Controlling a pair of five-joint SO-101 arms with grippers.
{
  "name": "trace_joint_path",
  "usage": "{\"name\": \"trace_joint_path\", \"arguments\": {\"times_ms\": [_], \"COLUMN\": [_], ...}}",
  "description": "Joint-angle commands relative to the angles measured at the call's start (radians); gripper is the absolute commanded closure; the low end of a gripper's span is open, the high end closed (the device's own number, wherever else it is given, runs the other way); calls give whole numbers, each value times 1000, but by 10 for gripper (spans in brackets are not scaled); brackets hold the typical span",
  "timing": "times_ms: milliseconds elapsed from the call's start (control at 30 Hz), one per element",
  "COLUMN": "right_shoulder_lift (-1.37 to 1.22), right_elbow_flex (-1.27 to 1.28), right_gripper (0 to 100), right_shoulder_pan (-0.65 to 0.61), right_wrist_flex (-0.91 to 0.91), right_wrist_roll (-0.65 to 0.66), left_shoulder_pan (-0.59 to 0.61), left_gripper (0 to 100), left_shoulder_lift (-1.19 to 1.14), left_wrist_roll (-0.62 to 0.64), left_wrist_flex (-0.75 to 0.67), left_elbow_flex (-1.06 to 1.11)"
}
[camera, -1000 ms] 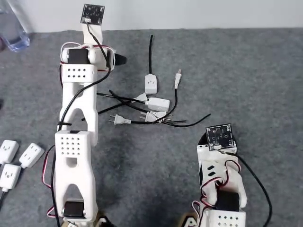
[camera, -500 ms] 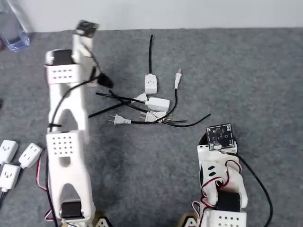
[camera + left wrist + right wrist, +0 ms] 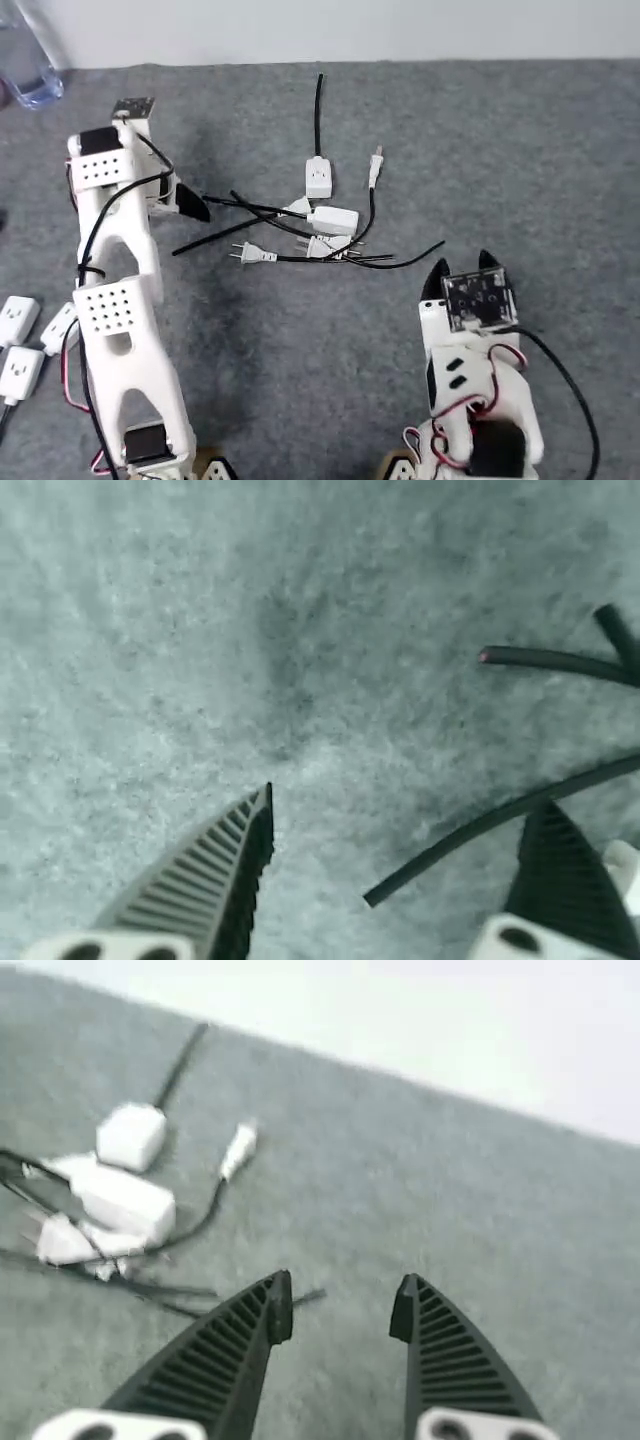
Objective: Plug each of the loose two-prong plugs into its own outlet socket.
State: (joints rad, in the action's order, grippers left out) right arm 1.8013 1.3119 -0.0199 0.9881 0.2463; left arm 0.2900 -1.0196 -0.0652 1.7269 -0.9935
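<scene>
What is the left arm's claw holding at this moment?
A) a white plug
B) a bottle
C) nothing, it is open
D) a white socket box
C: the left claw stands wide open above the grey mat, and the loose black cord lies between its fingers without being gripped.

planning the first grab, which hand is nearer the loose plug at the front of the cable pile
Left. The left hand hangs just beyond and left of the loose plug in the high view; the right hand is off to its right, clearly farther away.
</scene>
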Motion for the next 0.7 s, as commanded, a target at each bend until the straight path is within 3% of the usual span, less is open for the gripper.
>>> {"name": "trace_joint_path", "arguments": {"times_ms": [0, 167, 433, 667], "right_shoulder_lift": [-2, -1, 1, -1], "right_elbow_flex": [-152, -258, -264, -313], "right_gripper": [819, 819, 819, 819], "right_shoulder_pan": [-4, 1, 1, 2], "right_wrist_flex": [10, -4, -28, -64], "right_wrist_roll": [2, 5, 5, 8], "left_shoulder_pan": [-12, -12, -57, -80], "left_gripper": [632, 632, 632, 632], "left_shoulder_lift": [69, 262, 738, 964], "left_wrist_roll": [37, 37, 61, 63], "left_wrist_flex": [29, 31, 26, 26], "left_elbow_flex": [-4, 56, 377, 633]}}
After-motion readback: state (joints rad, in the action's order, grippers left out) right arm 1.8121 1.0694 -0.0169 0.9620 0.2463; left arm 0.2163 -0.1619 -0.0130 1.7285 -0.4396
